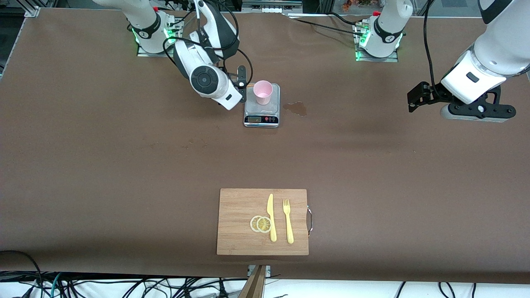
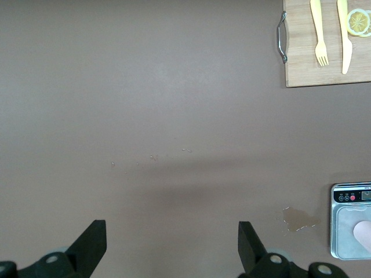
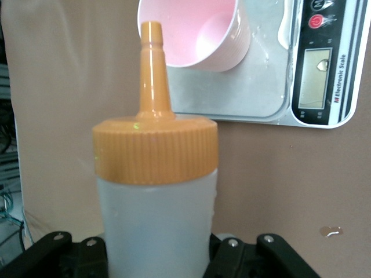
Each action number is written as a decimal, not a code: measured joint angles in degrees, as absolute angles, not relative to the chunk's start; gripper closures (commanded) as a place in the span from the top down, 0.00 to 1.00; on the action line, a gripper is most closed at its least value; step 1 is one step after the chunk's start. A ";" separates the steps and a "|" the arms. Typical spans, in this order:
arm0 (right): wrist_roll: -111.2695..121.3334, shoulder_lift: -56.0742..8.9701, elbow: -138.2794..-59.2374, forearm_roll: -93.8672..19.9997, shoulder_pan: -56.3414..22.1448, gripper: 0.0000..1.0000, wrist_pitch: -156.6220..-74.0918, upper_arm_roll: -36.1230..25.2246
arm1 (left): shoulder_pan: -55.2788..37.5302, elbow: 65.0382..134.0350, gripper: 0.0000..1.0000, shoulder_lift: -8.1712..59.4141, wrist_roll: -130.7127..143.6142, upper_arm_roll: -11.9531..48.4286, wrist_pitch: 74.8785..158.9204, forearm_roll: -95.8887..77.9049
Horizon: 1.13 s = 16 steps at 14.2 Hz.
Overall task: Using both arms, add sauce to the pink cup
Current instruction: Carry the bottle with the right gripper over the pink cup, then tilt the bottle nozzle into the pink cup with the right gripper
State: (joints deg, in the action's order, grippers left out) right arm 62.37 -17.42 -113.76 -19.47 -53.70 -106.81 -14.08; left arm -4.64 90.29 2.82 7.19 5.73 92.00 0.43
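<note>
The pink cup [image 1: 263, 92] stands upright on a small digital scale [image 1: 261, 116] toward the robots' side of the table. My right gripper [image 1: 243, 82] is beside the scale, shut on the sauce bottle [image 3: 155, 191]. The bottle is translucent whitish with an orange cap. Its nozzle [image 3: 152, 58] points toward the cup's rim [image 3: 197, 35] from outside it. In the front view the right wrist hides the bottle. My left gripper [image 1: 417, 98] is open and empty, up over bare table at the left arm's end; its own view shows the gripper [image 2: 171, 231] wide open.
A wet stain [image 1: 296, 108] lies on the brown table beside the scale. A wooden cutting board [image 1: 236, 207] with a yellow knife, a yellow fork and lemon slices lies near the front edge. It also shows in the left wrist view [image 2: 301, 63].
</note>
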 measured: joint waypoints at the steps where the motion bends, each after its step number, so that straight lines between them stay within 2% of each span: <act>1: 61.69 -17.43 -113.72 -18.57 -54.12 0.14 -106.85 -14.08 | -4.64 90.29 1.00 2.82 7.19 5.73 92.00 0.43; 16: 47.52 -18.89 -109.26 -9.55 -60.74 0.14 -105.17 -14.06 | -4.63 90.29 1.00 2.84 7.19 5.73 92.00 0.43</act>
State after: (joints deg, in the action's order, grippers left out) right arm 47.52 -18.89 -109.26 -9.55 -60.74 -105.17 -14.06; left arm -4.63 90.29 2.84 7.19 5.73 92.00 0.43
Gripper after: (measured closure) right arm 0.775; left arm 0.000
